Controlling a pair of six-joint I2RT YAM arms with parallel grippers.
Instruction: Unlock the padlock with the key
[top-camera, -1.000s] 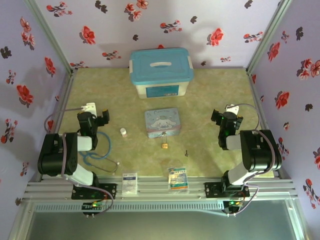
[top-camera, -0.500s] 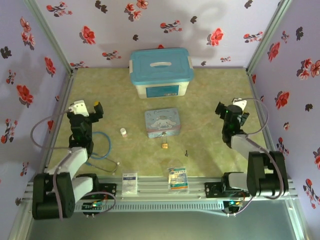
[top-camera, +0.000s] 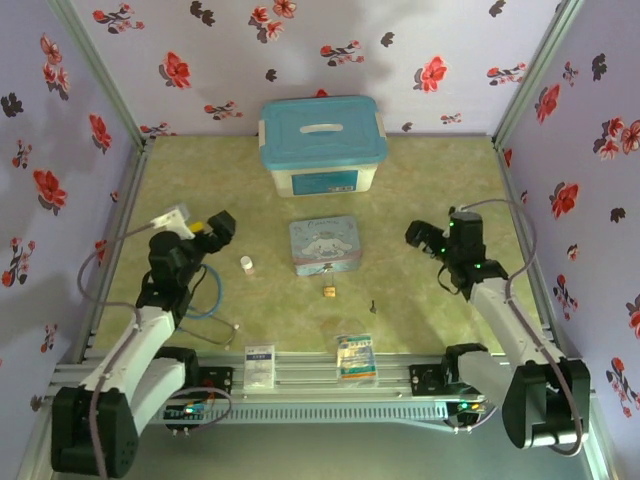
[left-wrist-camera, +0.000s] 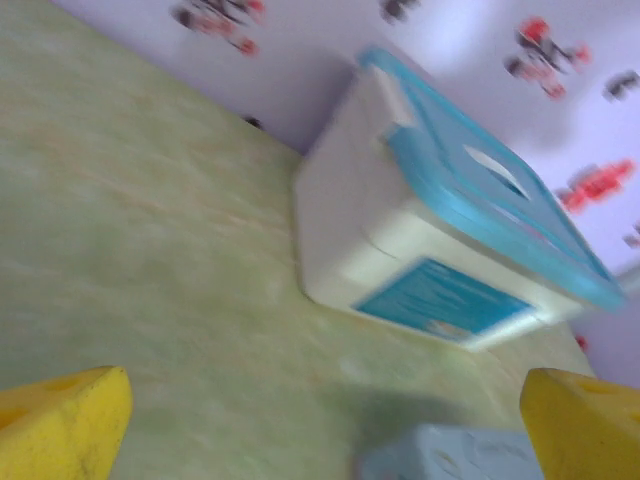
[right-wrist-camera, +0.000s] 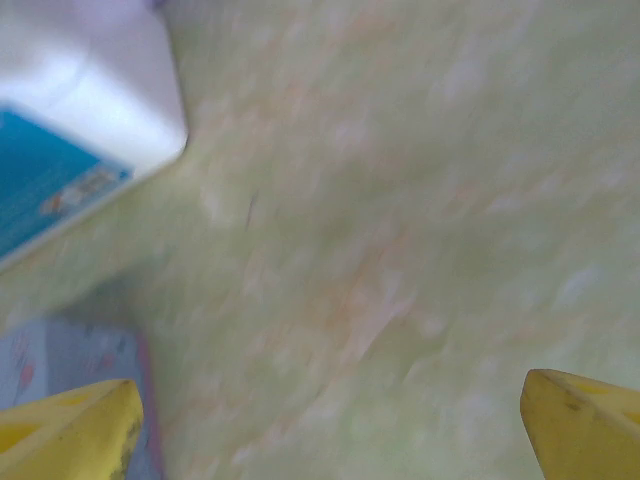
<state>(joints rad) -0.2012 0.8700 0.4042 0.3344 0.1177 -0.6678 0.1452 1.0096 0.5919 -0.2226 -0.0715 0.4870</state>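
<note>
On the table (top-camera: 430, 180) the key (top-camera: 373, 306) lies apart from the wide-open right gripper (top-camera: 426, 239).

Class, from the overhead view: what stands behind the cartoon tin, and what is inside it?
Behind the cartoon tin stands a white box with a blue lid. The tin is closed, so its inside is hidden.

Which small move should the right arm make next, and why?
Probably bring the right tool down and toward the key. The key lies loose, apart from the padlock, and this tool stands open, empty and nearer to it than the left tool.
</note>
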